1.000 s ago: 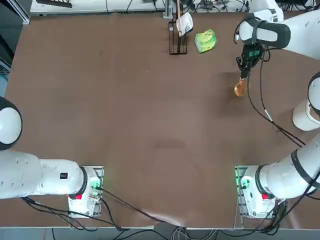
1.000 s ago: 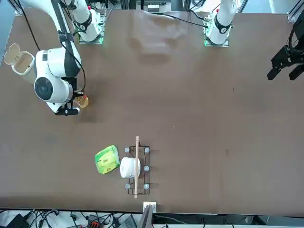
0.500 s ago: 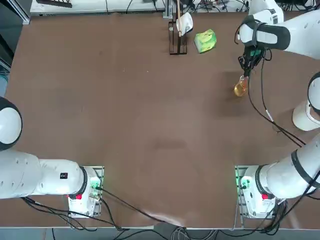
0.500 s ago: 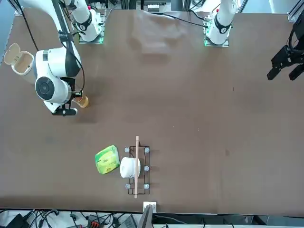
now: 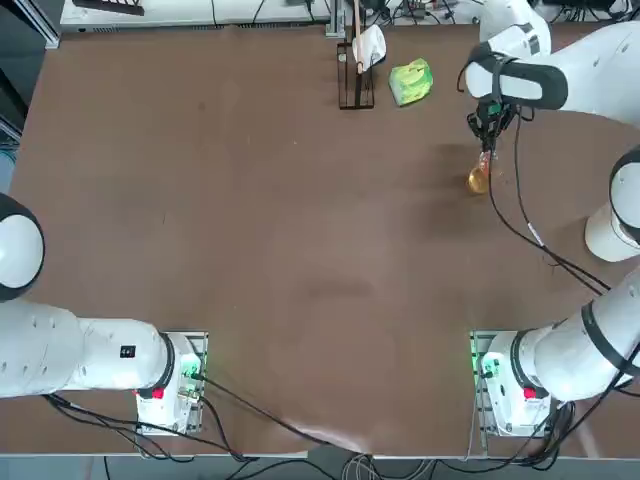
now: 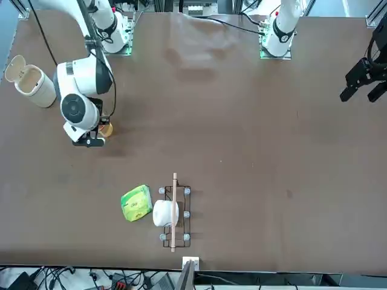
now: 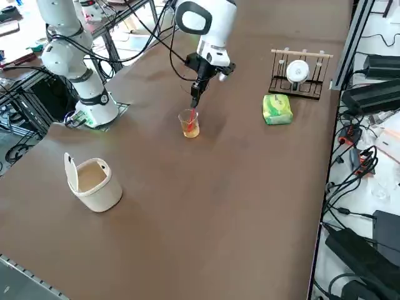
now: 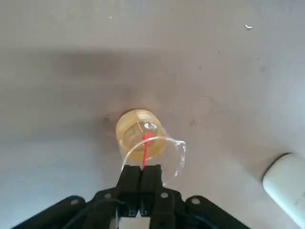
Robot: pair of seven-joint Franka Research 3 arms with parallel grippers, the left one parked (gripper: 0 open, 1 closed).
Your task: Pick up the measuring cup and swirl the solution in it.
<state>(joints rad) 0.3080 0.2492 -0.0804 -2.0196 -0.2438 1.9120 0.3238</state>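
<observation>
Measuring cup (image 7: 194, 130) is standing inside the table's (image 5: 280, 250) edge, toward two o'clock from overhead; the right gripper (image 8: 141, 169) is pinching a red stick (image 8: 145, 153).

You have bright, even light over brown table (image 5: 300, 250). In front view, you see pale glare on table near arm bases. In right wrist view, you find soft dark shadow beside clear cup (image 8: 143, 136), small shine on its rim, bluish sheen over table, and picture rather soft, with little contrast.
</observation>
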